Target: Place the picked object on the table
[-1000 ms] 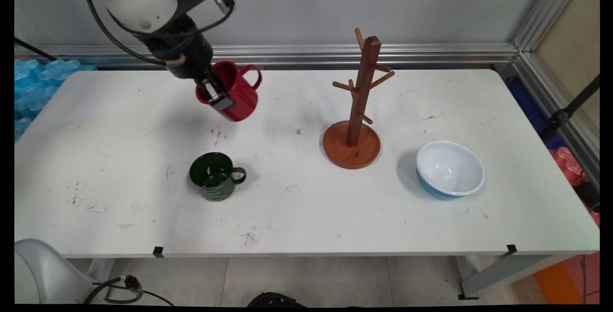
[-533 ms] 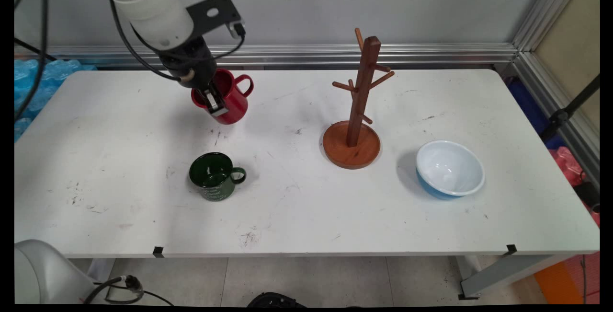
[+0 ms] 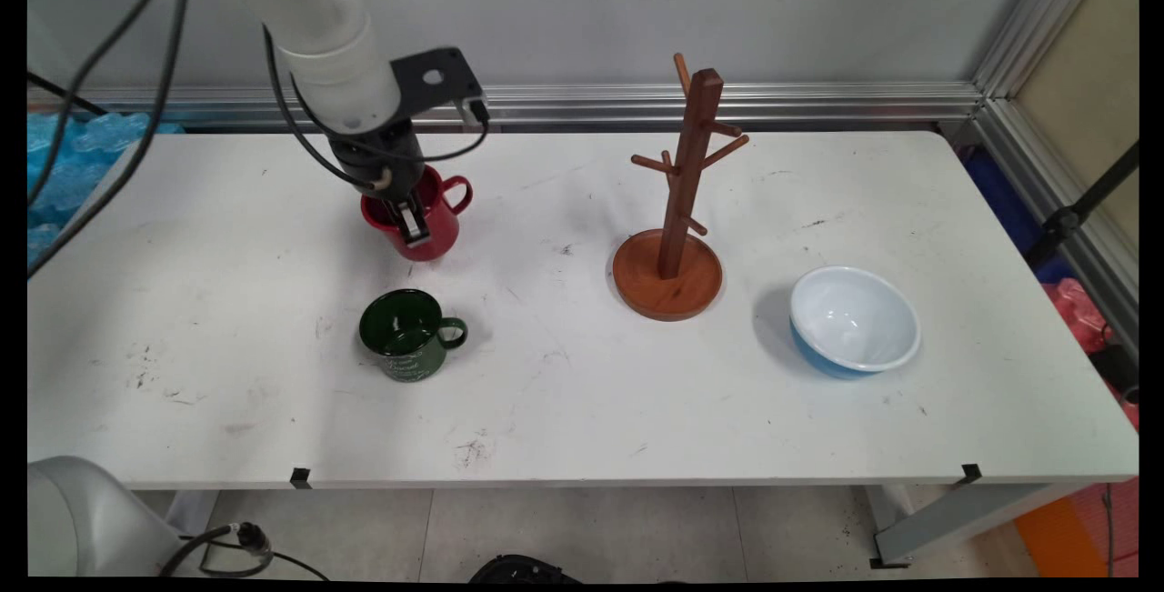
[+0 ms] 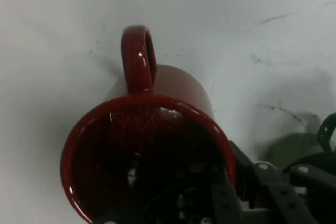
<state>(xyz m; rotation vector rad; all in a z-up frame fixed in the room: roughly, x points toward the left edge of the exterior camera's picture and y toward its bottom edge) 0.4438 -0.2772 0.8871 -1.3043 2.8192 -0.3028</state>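
1. The white table (image 3: 637,392) ran the full width of the main view, its top scuffed with small dark marks, a grey wall behind it.
2. The white arm (image 3: 332,46) came in from the upper left, black cables hanging off it, and reached down to the left-rear part of the table.
3. The wooden mug tree (image 3: 677,201) stood upright on its round base, right of centre, pegs bare, well apart from the arm.
4. The bowl (image 3: 855,321), white inside and blue outside, sat upright to the right of the mug tree and a little nearer the camera.
5. The red mug (image 3: 427,219) sat at the left-rear of the table, its base down at or just above the tabletop (I could not tell which), handle pointing right in the main view. In the hand view the red mug (image 4: 152,150) filled the lower frame, mouth toward the camera, handle at top.
6. The green mug (image 3: 409,335) stood upright nearer the camera than the red one, close by but not touching it, handle to the right.
7. The gripper (image 3: 411,221) was clamped on the red mug's near wall, one finger inside the mouth and one outside against the wall.
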